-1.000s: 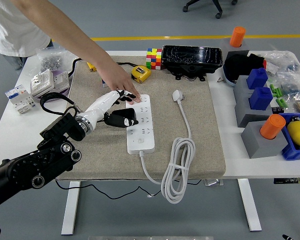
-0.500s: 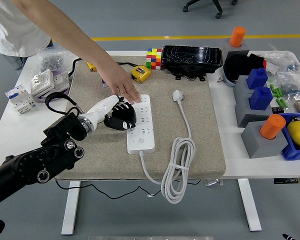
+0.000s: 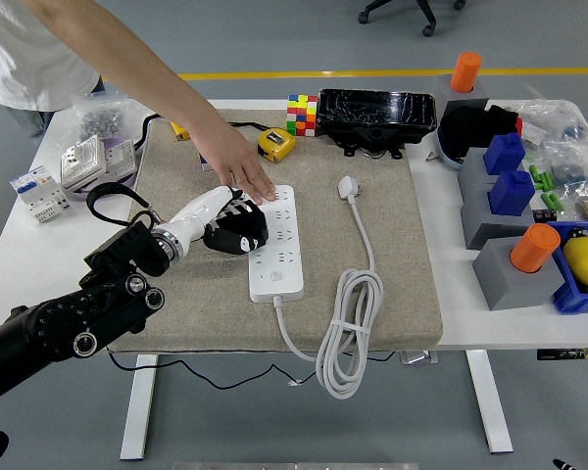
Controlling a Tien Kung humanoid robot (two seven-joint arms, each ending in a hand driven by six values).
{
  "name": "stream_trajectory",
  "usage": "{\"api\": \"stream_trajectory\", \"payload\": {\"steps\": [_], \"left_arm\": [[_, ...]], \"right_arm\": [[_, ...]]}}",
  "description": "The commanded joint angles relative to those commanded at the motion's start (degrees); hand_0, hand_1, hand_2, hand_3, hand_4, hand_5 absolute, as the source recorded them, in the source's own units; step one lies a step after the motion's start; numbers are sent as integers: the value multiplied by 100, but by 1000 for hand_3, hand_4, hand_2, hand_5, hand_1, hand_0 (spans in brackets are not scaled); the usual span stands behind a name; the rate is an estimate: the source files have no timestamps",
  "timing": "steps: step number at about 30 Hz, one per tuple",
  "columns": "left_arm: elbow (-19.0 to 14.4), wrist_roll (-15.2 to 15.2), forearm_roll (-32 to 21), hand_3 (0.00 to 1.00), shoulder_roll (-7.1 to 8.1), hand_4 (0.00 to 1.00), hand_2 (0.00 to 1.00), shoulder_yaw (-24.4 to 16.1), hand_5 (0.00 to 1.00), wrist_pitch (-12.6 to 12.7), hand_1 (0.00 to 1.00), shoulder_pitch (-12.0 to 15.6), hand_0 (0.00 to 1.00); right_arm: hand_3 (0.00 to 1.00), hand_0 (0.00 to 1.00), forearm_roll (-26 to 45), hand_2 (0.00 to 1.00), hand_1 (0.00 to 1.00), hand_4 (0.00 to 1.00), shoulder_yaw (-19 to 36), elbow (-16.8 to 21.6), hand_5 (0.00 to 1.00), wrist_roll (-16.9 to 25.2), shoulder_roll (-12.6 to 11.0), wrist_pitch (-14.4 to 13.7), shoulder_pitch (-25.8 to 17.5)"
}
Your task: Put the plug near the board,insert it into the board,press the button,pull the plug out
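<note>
The left hand (image 3: 227, 223) is curled beside the power strip (image 3: 277, 243); whether anything is gripped cannot be told. The strip's far end is covered by a person's hand (image 3: 237, 164). The strip's own plug (image 3: 348, 186) lies loose on the mat (image 3: 392, 264), apart.

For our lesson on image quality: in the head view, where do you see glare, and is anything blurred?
Head view: glare streaks the shiny black box at the mat's far edge; lighting is soft, shadows faint; the power strip and left hand look sharp.
</note>
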Motion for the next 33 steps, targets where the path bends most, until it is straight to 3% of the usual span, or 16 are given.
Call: {"api": "stream_trajectory", "payload": {"steps": [9, 16, 22, 23, 28, 29, 33], "left_arm": [[82, -735, -343, 526, 144, 601, 418, -136, 2, 355, 366, 63, 334], [493, -773, -361, 527, 336, 605, 419, -97, 2, 354, 372, 106, 336], [742, -767, -466, 541, 366, 618, 455, 19, 2, 343, 404, 132, 367], [757, -765, -472, 567, 362, 731, 543, 29, 3, 343, 515, 134, 497], [786, -729, -522, 567, 333, 731, 543, 72, 3, 372, 515, 164, 497], [786, -722, -525, 629, 329, 841, 656, 77, 97, 378, 717, 170, 671], [760, -708, -492, 629, 325, 841, 656, 62, 97, 398, 717, 216, 671]], "right_arm": [[593, 674, 3, 689, 683, 928, -26, 5, 526, 0, 5, 2, 7], [592, 675, 6, 689, 683, 929, -49, 2, 525, 1, -11, 1, 8], [592, 677, 11, 690, 683, 928, -58, 5, 524, 2, -4, 3, 27], [592, 675, 11, 689, 683, 928, -59, 7, 524, 2, -5, 2, 31], [592, 675, 11, 689, 683, 928, -75, 12, 524, 3, -22, 0, 38], [592, 674, 11, 689, 683, 928, -78, 11, 524, 2, -24, 0, 35], [592, 674, 7, 689, 683, 928, -72, 10, 524, 1, -25, 0, 15]]}}
